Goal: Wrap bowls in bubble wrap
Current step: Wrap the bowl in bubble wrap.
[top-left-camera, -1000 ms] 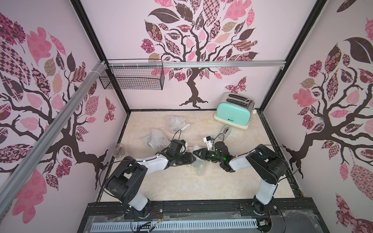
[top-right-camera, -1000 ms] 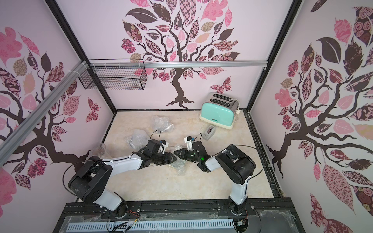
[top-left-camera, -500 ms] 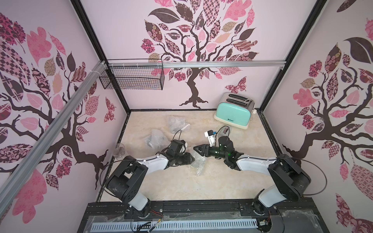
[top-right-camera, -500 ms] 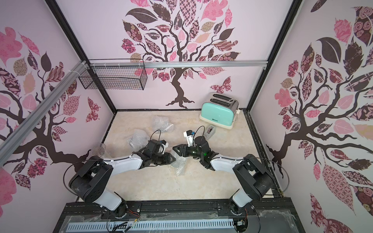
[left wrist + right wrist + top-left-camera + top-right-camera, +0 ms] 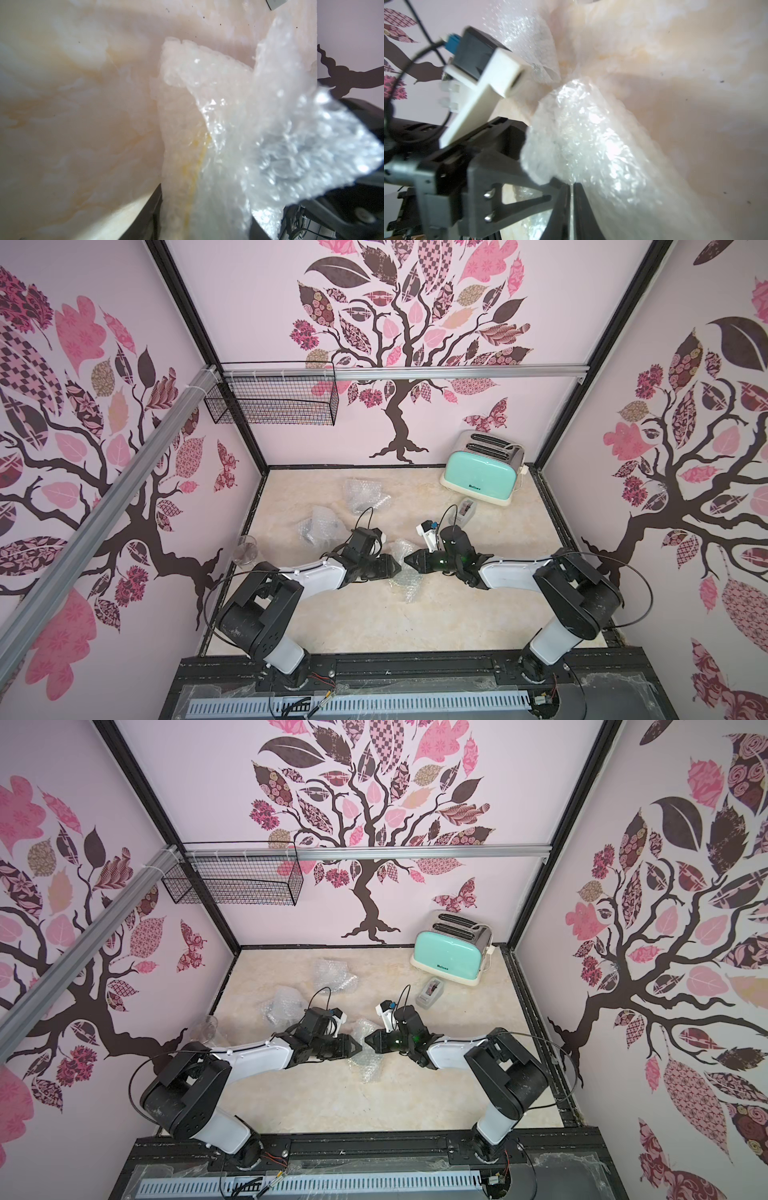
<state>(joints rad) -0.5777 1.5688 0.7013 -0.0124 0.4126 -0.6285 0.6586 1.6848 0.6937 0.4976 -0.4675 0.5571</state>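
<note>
The crumpled clear bubble wrap sheet (image 5: pixel 405 583) lies mid-table on the beige marbled tabletop (image 5: pixel 374 622), with the right gripper (image 5: pixel 409 563) at its 3 o'clock pinching it and the left gripper (image 5: pixel 398 567) at its 9 o'clock, where I cannot tell its grip.

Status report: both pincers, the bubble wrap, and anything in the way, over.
Left pincer seems clamped on bubble wrap. Right pincer shut at its edge. Nothing blocking.
</note>
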